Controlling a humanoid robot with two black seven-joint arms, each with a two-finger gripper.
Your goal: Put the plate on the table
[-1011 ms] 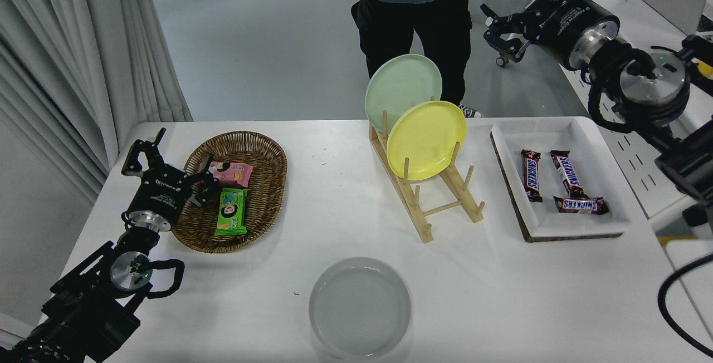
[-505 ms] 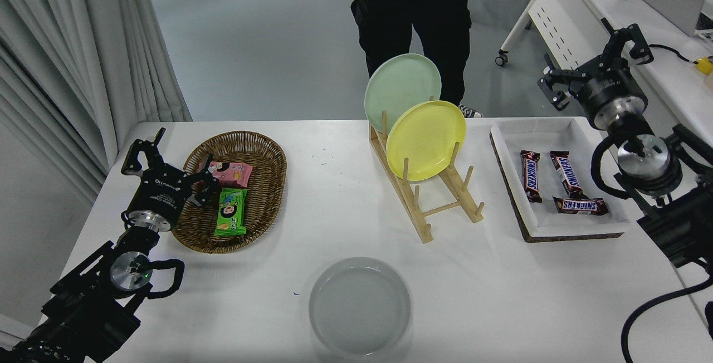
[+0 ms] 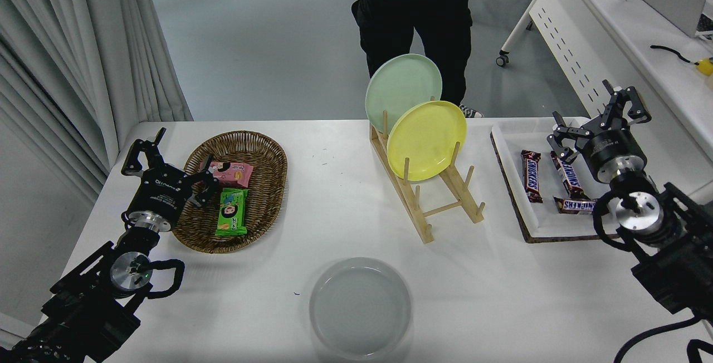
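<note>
right gripper [image 3: 599, 123] has swung down over the tray [image 3: 579, 129], jaws wide and empty, plate [image 3: 360, 307] sits flat on the table [image 3: 334, 196] well off to its near-left, not done yet

White table [image 3: 345, 207], rounded corners. Directly on it: pale grey plate [image 3: 360, 307] flat at the near edge; wicker basket [image 3: 262, 185] far left; wooden dish rack [image 3: 440, 199] centre; white shallow tray [image 3: 509, 154] at the right, well apart from the plate.
</note>
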